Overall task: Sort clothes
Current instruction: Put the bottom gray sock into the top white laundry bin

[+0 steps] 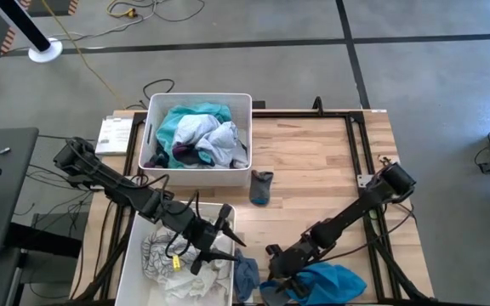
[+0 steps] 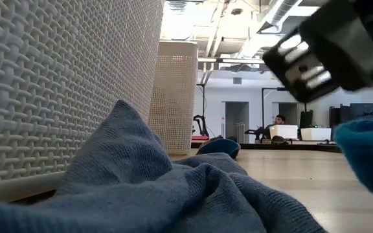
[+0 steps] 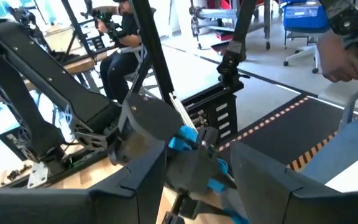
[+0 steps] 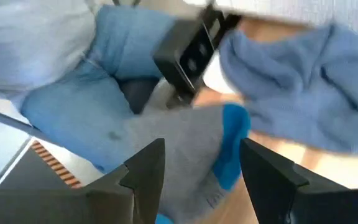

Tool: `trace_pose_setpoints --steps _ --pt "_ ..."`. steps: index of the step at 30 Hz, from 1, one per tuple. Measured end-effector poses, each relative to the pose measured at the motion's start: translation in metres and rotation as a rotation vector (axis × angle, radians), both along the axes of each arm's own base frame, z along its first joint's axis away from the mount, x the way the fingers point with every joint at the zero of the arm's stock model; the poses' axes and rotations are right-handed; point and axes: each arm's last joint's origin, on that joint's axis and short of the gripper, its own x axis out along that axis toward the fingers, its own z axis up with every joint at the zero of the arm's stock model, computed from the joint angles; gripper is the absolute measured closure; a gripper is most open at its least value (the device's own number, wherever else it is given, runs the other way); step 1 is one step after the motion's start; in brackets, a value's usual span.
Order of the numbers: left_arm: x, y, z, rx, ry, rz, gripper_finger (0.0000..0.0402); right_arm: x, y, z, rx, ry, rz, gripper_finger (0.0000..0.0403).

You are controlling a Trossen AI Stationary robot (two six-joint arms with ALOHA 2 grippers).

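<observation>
A bright blue garment lies crumpled on the wooden table at its near edge, its long axis running along that edge, well apart from the far bin and on the right arm's side of it. The right gripper sits at the end of this garment that faces the near bin; in the right wrist view its fingers stand apart, with grey fabric with a bright blue band between and beyond them, and whether they pinch it cannot be told.

Just beside the right gripper, between it and the near bin, a dull blue knit cloth lies bunched in soft folds against that bin's wall; the low view shows its ribbed weave close up.

A small grey-blue sock lies alone on the table just beside the far bin's near corner on the right arm's side, its long axis pointing from that bin toward the table's near edge.

The far bin holds a heap of teal, white, pale grey and dark garments. The near bin holds white and pale grey clothes. The left gripper hovers over that bin's edge nearest the dull blue cloth, fingers parted around nothing.
</observation>
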Motion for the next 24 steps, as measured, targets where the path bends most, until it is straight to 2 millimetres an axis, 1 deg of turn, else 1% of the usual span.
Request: trace_pose_setpoints --steps 7,14,17,24 --pt "0.0 0.0 0.0 -0.001 0.003 0.0 0.0226 0.007 0.001 -0.025 0.004 0.031 -0.03 0.0192" --pt "0.0 0.0 -0.002 0.006 0.02 0.001 0.0226 0.013 -0.004 -0.044 -0.017 0.069 -0.067 0.0222" --pt "0.0 0.0 -0.002 0.008 0.023 0.002 0.0226 0.013 -0.005 -0.045 -0.024 0.072 -0.067 0.0252" --pt "0.0 0.0 -0.003 0.016 0.023 0.001 0.0226 0.013 -0.005 -0.044 -0.059 0.038 -0.03 0.0351"
